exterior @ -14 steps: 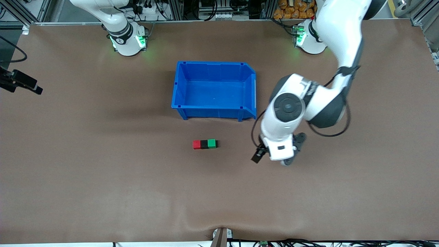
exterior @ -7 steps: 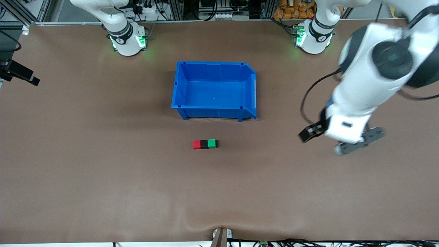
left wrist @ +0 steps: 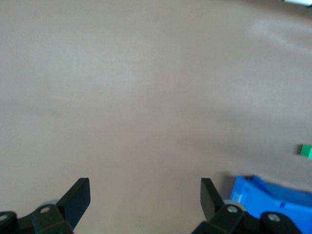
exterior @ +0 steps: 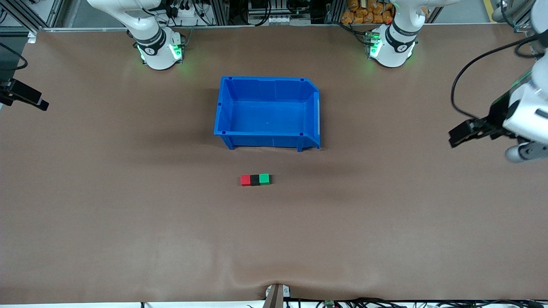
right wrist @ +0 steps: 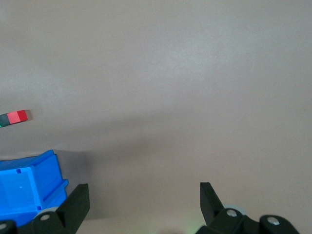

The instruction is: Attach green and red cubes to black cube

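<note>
The bench [exterior: 128, 222] is covered in plain brown matting, a bit rippled at the edge nearest the front camera. Along the top of the front view there's aluminium framing, a mess of cables, and both arm bases glowing green.

Going from the right arm's end: the right gripper [right wrist: 144, 201] hangs over bare matting at that end of the bench, fingers [right wrist: 78, 202] spread wide, nothing between them. In the front view only a dark bit of it pokes in at the frame edge.

Mid-bench sits the blue bin [exterior: 267, 143], open top, nothing inside.

Nearer to the front camera than the bin, and apart from it, are the cubes in one tight row, all touching: red cube [exterior: 245, 180] toward the right arm's end, black cube [exterior: 255, 180] in the middle, green cube [exterior: 264, 179] toward the left arm's end. Tiny, plain, same size, way smaller than the bin.

The left gripper [left wrist: 145, 197] is over the bench at the left arm's end, well away from the cubes, fingers [left wrist: 79, 199] spread apart and holding nothing.
</note>
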You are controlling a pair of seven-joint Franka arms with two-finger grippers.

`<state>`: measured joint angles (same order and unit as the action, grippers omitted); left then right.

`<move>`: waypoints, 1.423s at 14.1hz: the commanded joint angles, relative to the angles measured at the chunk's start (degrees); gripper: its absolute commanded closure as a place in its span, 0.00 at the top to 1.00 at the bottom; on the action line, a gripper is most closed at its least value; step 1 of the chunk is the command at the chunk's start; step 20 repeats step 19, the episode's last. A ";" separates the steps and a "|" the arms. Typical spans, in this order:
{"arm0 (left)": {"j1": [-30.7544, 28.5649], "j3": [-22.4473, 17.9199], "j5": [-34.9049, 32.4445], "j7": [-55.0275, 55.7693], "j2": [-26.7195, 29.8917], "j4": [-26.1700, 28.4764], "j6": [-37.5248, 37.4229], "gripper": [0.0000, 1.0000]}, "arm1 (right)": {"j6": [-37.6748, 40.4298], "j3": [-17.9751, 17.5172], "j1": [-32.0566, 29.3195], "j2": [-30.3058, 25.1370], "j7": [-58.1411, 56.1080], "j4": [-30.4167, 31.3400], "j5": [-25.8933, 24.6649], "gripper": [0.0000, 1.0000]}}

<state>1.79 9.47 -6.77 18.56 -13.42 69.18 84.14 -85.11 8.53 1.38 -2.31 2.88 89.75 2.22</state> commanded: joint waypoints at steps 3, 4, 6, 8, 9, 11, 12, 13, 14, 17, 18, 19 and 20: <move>-0.65 -3.22 5.70 -2.74 15.59 20.43 4.18 1.00 | 1.00 -0.18 0.11 0.73 -0.94 -1.51 -0.55 1.00; -0.56 -3.75 6.06 -3.26 17.35 22.21 4.10 1.00 | 1.00 -0.09 0.03 0.82 -1.82 -1.51 -0.55 1.00; -0.56 -3.76 6.15 -3.36 20.96 25.90 4.02 1.00 | 0.92 -0.09 -0.32 0.82 -4.62 -1.51 -0.55 1.00; -0.56 -3.93 6.42 -5.36 22.99 27.58 3.84 1.00 | 0.92 -0.09 -0.33 1.17 -5.16 -1.60 -0.55 1.00; -0.56 -3.93 6.42 -6.42 23.08 27.50 3.49 1.00 | 0.92 -0.09 -0.33 1.25 -5.16 -1.60 -0.55 1.00; -0.47 -3.93 6.33 -6.60 23.35 27.15 3.49 1.00 | 0.92 -0.09 -0.24 1.26 -5.08 -1.60 -0.55 1.00; -0.47 -3.93 6.33 -6.61 23.35 27.15 3.49 1.00 | 0.92 -0.09 -0.06 1.26 -5.08 -1.60 -0.55 1.00; -0.47 -3.93 6.33 -6.61 23.35 27.06 3.49 1.00 | 0.92 -0.09 0.03 1.26 -5.08 -1.60 -0.46 1.00; -0.39 -3.93 5.98 -6.52 23.35 26.71 3.49 1.00 | 0.92 -0.09 0.03 1.26 -5.08 -1.60 -0.46 1.00; -0.12 -3.93 5.72 -6.34 23.35 26.27 3.49 1.00 | 0.92 -0.09 0.03 1.26 -5.08 -1.60 -0.37 1.00; -0.12 -3.93 5.71 -6.35 23.35 26.27 3.49 1.00 | 0.92 -0.09 0.03 1.26 -5.08 -1.60 -0.37 1.00; -0.03 -3.76 5.71 -6.26 23.35 26.35 3.40 1.00 | 0.92 -0.09 0.03 1.26 -5.16 -1.60 -0.37 1.00; -0.03 -3.76 5.71 -6.26 23.35 26.35 3.40 1.00 | 0.92 -0.09 0.03 1.26 -5.16 -1.60 -0.37 1.00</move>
